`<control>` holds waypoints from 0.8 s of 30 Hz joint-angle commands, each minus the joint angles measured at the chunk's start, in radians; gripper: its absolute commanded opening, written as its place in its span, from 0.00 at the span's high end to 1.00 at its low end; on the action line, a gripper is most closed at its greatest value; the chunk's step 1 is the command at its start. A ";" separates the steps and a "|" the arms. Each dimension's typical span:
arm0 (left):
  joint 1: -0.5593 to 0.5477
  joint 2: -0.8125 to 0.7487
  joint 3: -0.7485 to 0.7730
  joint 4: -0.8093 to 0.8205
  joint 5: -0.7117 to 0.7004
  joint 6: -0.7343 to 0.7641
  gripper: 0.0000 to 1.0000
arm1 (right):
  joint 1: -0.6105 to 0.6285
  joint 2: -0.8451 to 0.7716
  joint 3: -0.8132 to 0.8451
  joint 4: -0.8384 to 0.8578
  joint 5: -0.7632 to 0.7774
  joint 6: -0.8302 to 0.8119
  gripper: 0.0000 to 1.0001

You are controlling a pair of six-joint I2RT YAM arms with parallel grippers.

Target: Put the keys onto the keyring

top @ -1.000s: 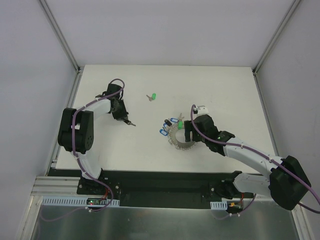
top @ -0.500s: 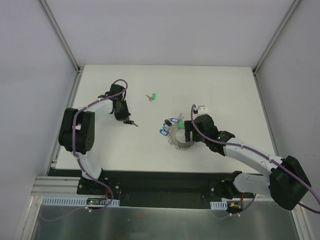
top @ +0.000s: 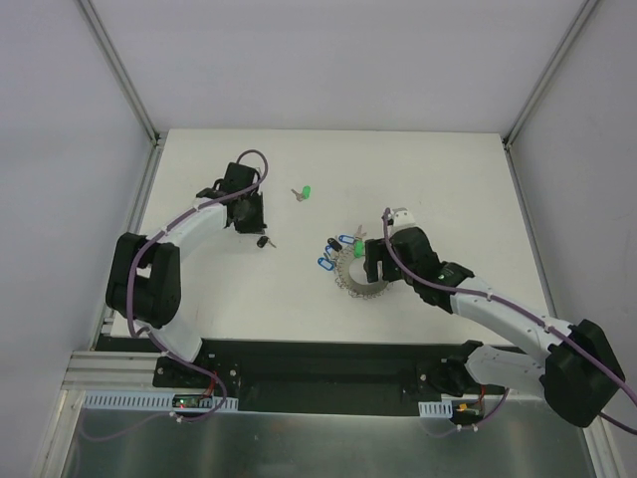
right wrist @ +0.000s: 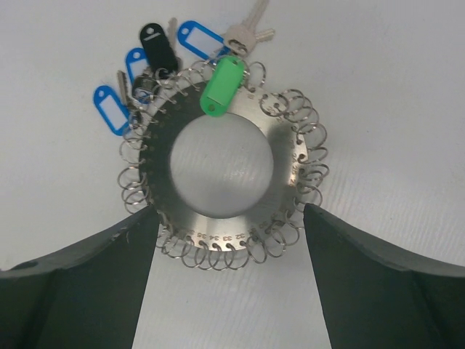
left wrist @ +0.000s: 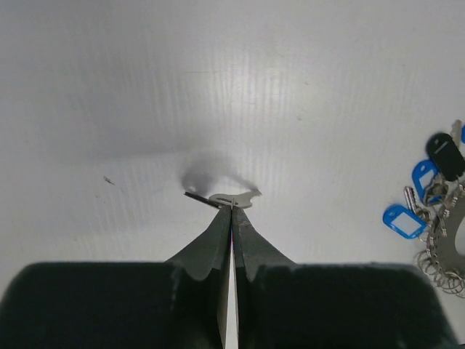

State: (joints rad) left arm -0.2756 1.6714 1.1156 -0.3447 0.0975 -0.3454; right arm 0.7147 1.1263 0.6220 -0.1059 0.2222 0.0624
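Note:
The keyring (top: 358, 277) is a wide silver disc edged with many small wire rings; it lies right of centre on the table. It fills the right wrist view (right wrist: 221, 171), with a green tag (right wrist: 224, 86), blue tags (right wrist: 111, 110) and a black tag (right wrist: 158, 48) hanging at its far side. My right gripper (right wrist: 229, 218) is open, one finger on each side of the keyring's near edge. My left gripper (left wrist: 232, 206) is shut on a small silver key (left wrist: 236, 198) just above the table; in the top view it shows with a black head (top: 264, 241). A loose green-headed key (top: 304, 193) lies further back.
The keyring's edge and its blue and black tags show at the right of the left wrist view (left wrist: 436, 211). The white table (top: 448, 179) is walled by grey panels at the left, the right and the back.
My left arm has swung right and slightly towards the back, carrying the black-headed key a little to the right. The right arm and the keyring have barely moved.

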 commanded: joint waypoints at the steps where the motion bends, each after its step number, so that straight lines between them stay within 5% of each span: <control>1: -0.046 -0.093 0.036 -0.008 -0.036 0.127 1.00 | -0.004 -0.077 -0.007 0.097 -0.115 -0.053 0.16; 9: -0.112 -0.188 0.000 0.064 0.002 0.243 1.00 | -0.008 -0.117 0.001 0.284 -0.329 -0.093 0.16; 24: -0.230 -0.374 -0.063 0.213 0.289 0.370 1.00 | -0.084 0.079 0.114 0.518 -0.773 -0.211 0.17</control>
State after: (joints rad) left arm -0.4732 1.3582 1.0626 -0.1982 0.2699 -0.0376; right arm 0.6548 1.1671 0.6567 0.2817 -0.3733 -0.0933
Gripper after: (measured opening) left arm 0.003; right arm 0.837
